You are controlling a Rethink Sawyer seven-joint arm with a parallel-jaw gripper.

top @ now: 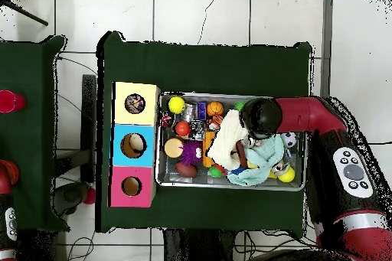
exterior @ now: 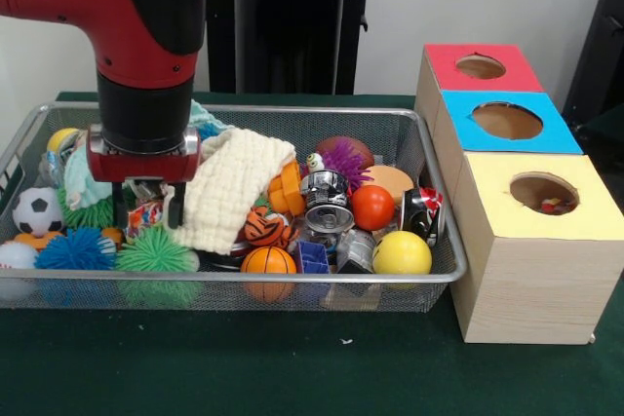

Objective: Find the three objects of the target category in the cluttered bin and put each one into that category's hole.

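Now the hand (exterior: 146, 204) sits low in the bin's (exterior: 429, 133) left end, prongs apart, empty, straddling a small patterned packet (exterior: 144, 216) beside the cream cloth (exterior: 232, 187) — best to close squarely, then lift without snagging cloth.

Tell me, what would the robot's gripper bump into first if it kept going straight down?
Probably the small patterned packet between the gripper tips, beside the cream cloth. Depth is hard to judge, so it might brush the green spiky ball instead.
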